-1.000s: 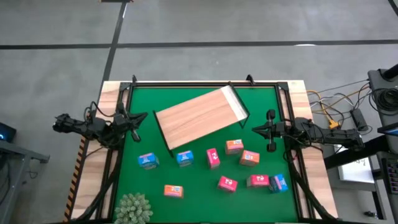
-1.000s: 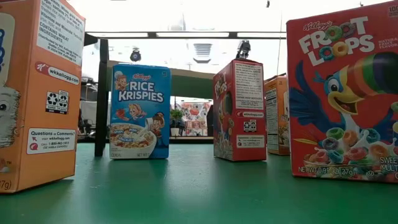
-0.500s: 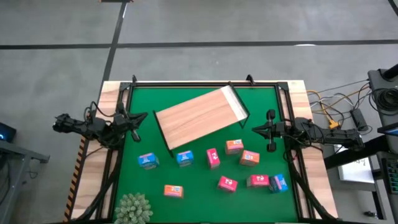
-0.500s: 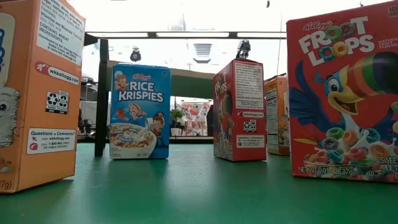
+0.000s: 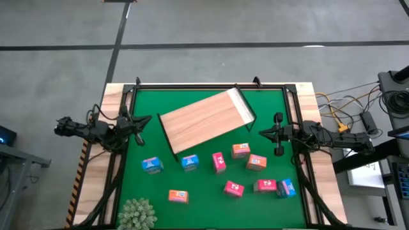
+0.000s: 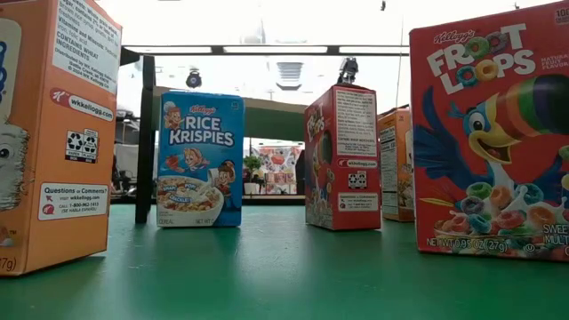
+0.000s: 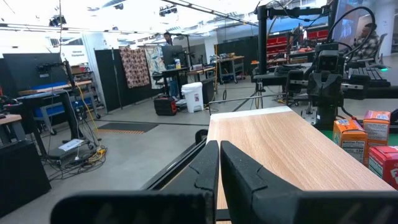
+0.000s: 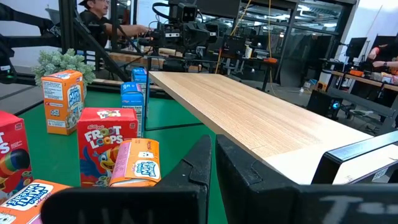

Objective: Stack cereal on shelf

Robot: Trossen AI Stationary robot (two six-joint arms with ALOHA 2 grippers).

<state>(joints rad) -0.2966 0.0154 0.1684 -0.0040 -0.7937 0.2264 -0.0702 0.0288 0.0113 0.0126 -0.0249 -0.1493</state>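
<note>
Not started. Left gripper (image 5: 144, 121) and right gripper (image 5: 265, 133) clenched empty, parked at the table's sides. Shelf (image 5: 203, 120) mid-far; cereal (image 5: 218, 162) scattered near. Next, probably: open, reach a box.

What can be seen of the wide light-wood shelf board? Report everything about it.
The wide light-wood shelf board is a rectangular slab with pale grain and a thin dark metal frame along its edges, with a white-and-dark end piece at one short side. It sits skewed on the green table mat, raised on its frame, in the far half. Nothing rests on its top. The small printed cereal boxes stand nearer, apart from it. No gripper touches it.
</note>
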